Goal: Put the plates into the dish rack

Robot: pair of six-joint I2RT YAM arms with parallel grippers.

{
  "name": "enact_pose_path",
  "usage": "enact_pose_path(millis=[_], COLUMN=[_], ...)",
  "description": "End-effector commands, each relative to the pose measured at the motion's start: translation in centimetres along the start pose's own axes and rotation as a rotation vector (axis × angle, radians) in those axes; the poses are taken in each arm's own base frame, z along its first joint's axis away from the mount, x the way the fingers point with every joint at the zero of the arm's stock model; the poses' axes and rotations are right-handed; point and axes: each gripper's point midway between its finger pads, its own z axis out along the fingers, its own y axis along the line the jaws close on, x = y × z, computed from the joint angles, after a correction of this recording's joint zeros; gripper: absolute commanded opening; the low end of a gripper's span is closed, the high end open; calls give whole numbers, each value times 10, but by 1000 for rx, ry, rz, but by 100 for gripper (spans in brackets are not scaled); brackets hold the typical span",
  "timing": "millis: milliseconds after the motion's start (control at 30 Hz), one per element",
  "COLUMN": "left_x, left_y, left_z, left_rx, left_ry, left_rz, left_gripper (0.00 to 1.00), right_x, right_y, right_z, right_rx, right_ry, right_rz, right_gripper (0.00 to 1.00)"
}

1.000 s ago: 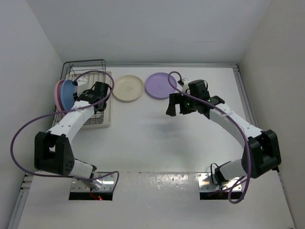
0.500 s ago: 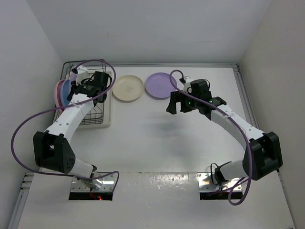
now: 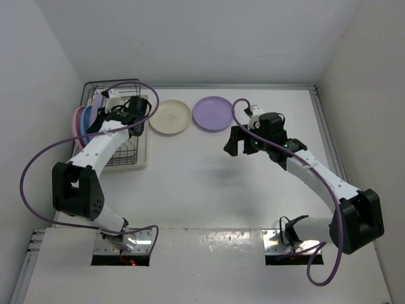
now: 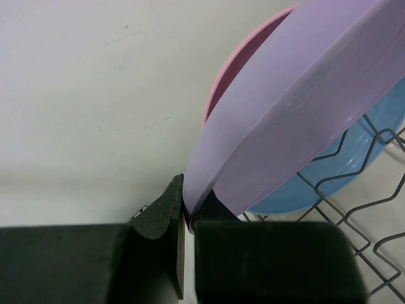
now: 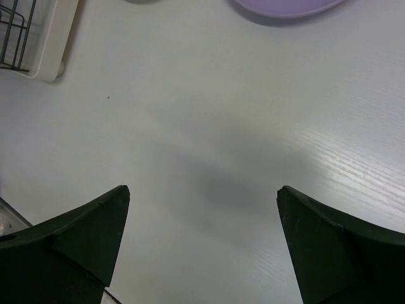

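Left pincer (image 4: 183,204) clamps the lilac plate (image 4: 297,107) on edge, seemingly to slot it into the dish rack (image 3: 112,83); right pincer (image 5: 202,193) hangs apart, empty, well clear of the rack.

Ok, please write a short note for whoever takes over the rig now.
Left gripper: shut on a lilac plate, at the dish rack beside the pink plate and blue plate, which stand in it.
Right gripper: open, empty, above the table.
Done: pink and blue racked.
Left: seat the held plate, then load the cream plate and second lilac plate from the table.
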Motion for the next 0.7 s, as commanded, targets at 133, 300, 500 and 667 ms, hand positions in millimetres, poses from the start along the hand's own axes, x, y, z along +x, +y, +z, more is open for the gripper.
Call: enact_pose_path(millis=[133, 300, 500, 667], left_x=[2, -8, 26, 69], left_y=[3, 12, 4, -16], left_z=[0, -2, 6, 16], left_rx=[51, 86, 83, 160], left_ry=[29, 41, 87, 224], left_rz=[-51, -86, 8, 84], left_gripper=[0, 0, 0, 0], right_x=[-14, -20, -18, -10], right_y=[0, 1, 2, -2], right_z=[-6, -5, -8, -16], right_rx=[6, 2, 1, 25], right_ry=[-56, -68, -69, -75], right_rz=[-2, -3, -13, -17], right_gripper=[100, 100, 100, 100])
